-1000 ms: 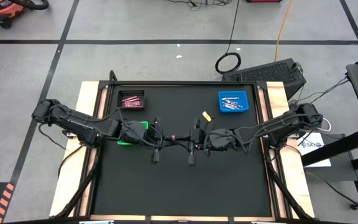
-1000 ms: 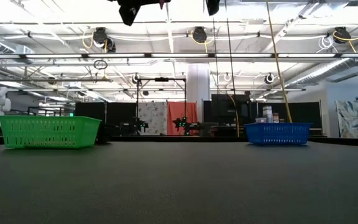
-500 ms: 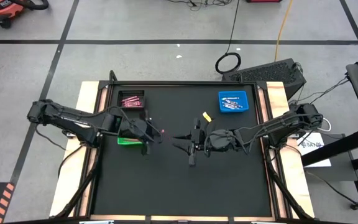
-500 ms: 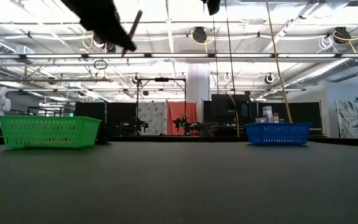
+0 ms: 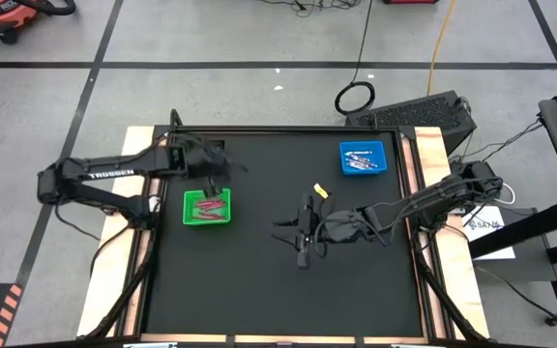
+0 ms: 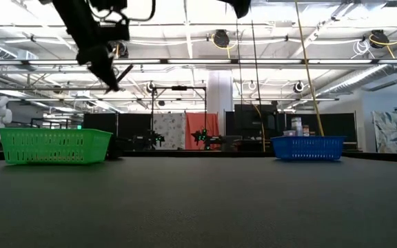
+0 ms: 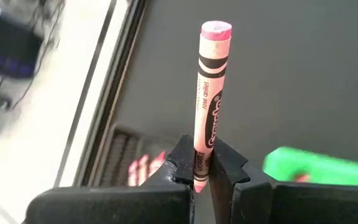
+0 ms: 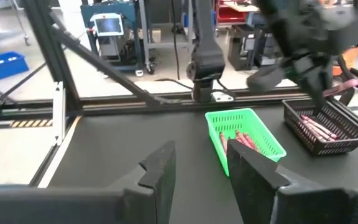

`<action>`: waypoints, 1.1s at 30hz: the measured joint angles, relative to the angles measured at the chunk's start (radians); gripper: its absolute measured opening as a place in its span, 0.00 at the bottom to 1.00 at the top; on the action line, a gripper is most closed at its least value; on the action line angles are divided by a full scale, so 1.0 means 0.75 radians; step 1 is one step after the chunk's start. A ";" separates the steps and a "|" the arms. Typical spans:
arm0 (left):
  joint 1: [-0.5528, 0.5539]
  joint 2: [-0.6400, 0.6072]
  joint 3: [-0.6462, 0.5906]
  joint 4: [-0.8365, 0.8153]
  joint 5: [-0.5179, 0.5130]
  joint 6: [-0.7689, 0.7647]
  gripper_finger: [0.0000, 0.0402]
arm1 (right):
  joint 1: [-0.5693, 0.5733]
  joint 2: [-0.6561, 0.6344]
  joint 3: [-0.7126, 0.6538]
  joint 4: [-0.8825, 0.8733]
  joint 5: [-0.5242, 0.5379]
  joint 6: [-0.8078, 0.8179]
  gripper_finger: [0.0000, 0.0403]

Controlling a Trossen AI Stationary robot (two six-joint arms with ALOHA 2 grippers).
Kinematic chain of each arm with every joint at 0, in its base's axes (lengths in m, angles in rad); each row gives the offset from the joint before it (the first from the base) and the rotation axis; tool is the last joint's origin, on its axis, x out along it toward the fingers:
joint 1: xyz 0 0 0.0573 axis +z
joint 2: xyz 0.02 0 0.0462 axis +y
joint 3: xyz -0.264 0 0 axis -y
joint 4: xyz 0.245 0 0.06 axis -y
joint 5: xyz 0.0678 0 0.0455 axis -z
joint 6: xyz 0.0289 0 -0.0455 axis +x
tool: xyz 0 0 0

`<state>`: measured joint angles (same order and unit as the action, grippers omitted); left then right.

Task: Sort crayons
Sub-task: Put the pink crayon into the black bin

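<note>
My left gripper (image 5: pixel 215 184) hangs over the table's far left, between the black tray (image 5: pixel 201 153) and the green tray (image 5: pixel 207 207), shut on a pink crayon (image 7: pixel 209 93). Both trays hold pink or reddish crayons. The blue tray (image 5: pixel 362 158) at the far right holds several more crayons. My right gripper (image 5: pixel 288 230) floats above the table's middle, open, with nothing between its fingers (image 8: pixel 253 168). In the low view my left gripper (image 6: pixel 112 72) is high above the green tray (image 6: pixel 54 145). My left gripper pinches the pink crayon near its lower end (image 7: pixel 199 163) between its two fingertips. The crayon sticks up from the fingertips, roughly crosswise to the fingers. The fingers slant downward, and the crayon is lifted clear of the table and trays.
A small yellow bit (image 5: pixel 322 191) lies on the black mat just beyond my right gripper. The mat's near half is bare. Wooden strips (image 5: pixel 139 164) border the table on the left and right.
My right gripper has opened and let go of the pink crayon at the table's middle. My left gripper, shut on the crayon, has carried it toward the table's left and far edges to the two trays there. It has tipped from near level to slanting down.
</note>
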<state>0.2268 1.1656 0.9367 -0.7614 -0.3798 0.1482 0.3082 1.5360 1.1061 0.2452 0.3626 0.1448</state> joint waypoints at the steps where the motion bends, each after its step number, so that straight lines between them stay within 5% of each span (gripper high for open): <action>1: 0.043 0.001 0.000 -0.022 0.000 0.026 0.04 | 0.005 0.000 0.000 -0.004 -0.001 0.000 0.32; 17: 0.571 0.190 -0.001 -0.030 0.195 0.170 0.04 | 0.028 0.000 0.000 -0.090 0.001 0.002 0.32; 22: 0.645 0.291 -0.001 -0.070 0.327 0.197 0.04 | 0.028 0.000 0.000 -0.138 0.001 0.061 0.32; 33: 0.716 0.382 -0.001 -0.079 0.332 0.267 0.04 | 0.028 0.000 0.000 -0.164 0.002 0.070 0.32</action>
<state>0.7641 1.4524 0.9360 -0.8204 -0.1306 0.3481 0.3294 1.5360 1.1061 0.1221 0.3641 0.1970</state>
